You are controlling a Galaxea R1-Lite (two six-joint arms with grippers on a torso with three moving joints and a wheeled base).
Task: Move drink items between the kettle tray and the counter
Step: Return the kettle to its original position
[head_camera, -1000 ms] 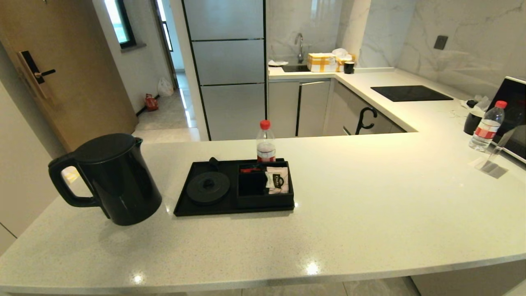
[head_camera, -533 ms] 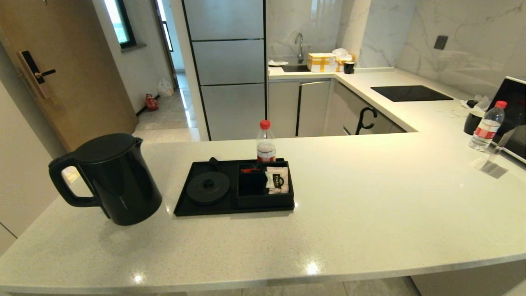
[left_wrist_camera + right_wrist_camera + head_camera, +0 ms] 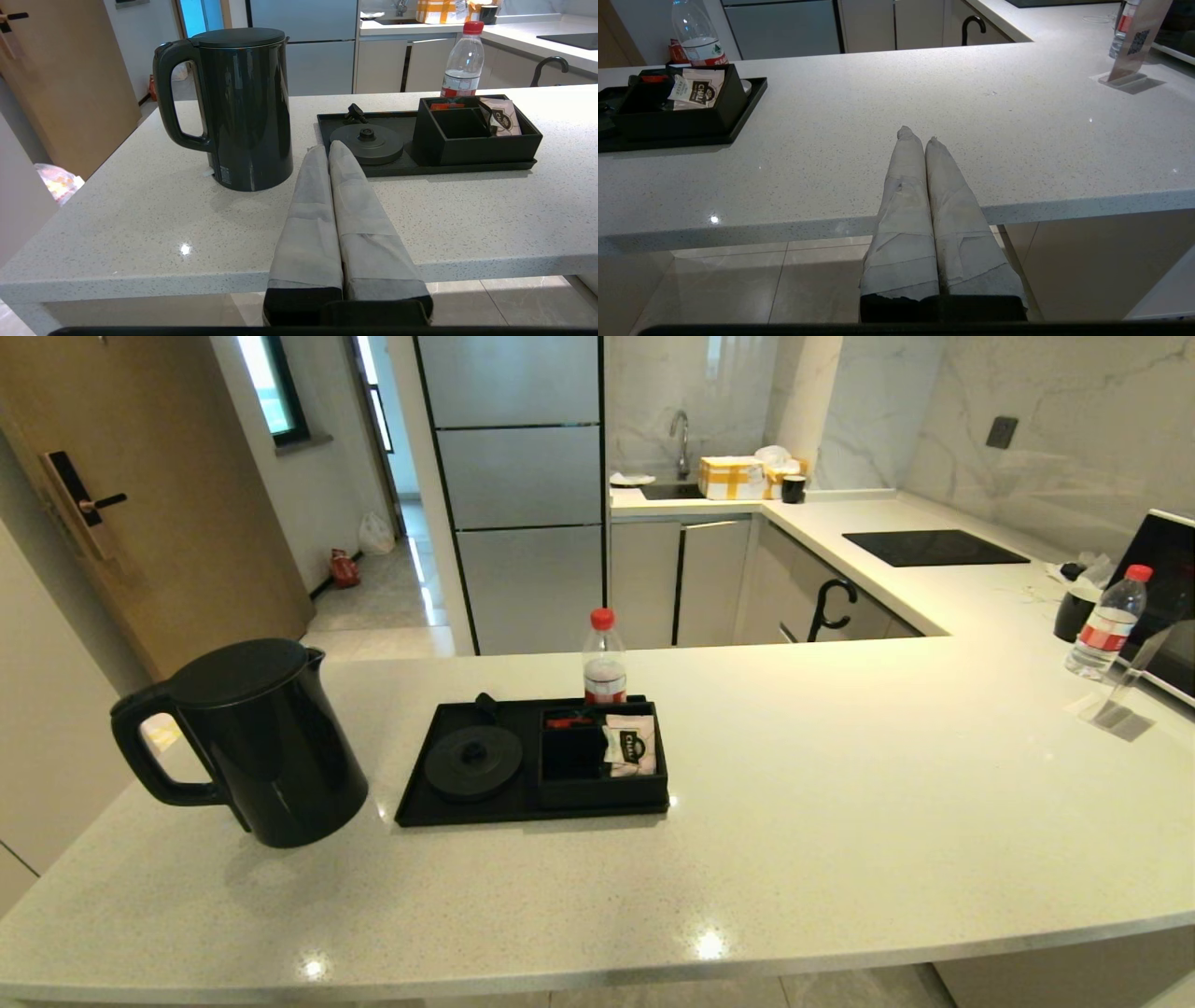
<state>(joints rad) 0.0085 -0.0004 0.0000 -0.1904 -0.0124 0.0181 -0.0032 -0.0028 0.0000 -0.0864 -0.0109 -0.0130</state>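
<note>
The tall black kettle (image 3: 257, 747) (image 3: 243, 107) stands on the speckled counter (image 3: 840, 821), left of the black kettle tray (image 3: 439, 812) (image 3: 467, 168). The tray's round base disc (image 3: 473, 761) (image 3: 366, 142) is bare. A whitish-pink sachet (image 3: 630, 745) (image 3: 502, 116) (image 3: 698, 88) leans in the tray's right compartment. Neither arm shows in the head view. My left gripper (image 3: 327, 148) is shut and empty, held off the counter's near edge, pointing between kettle and disc. My right gripper (image 3: 917, 135) is shut and empty, over the near edge right of the tray.
A red-capped bottle (image 3: 604, 658) stands just behind the tray, and a small red item (image 3: 568, 720) lies in its back compartment. Another bottle (image 3: 1106, 621), a clear sign stand (image 3: 1116, 705) and a dark appliance sit at the far right. A black hob (image 3: 934, 548) lies beyond.
</note>
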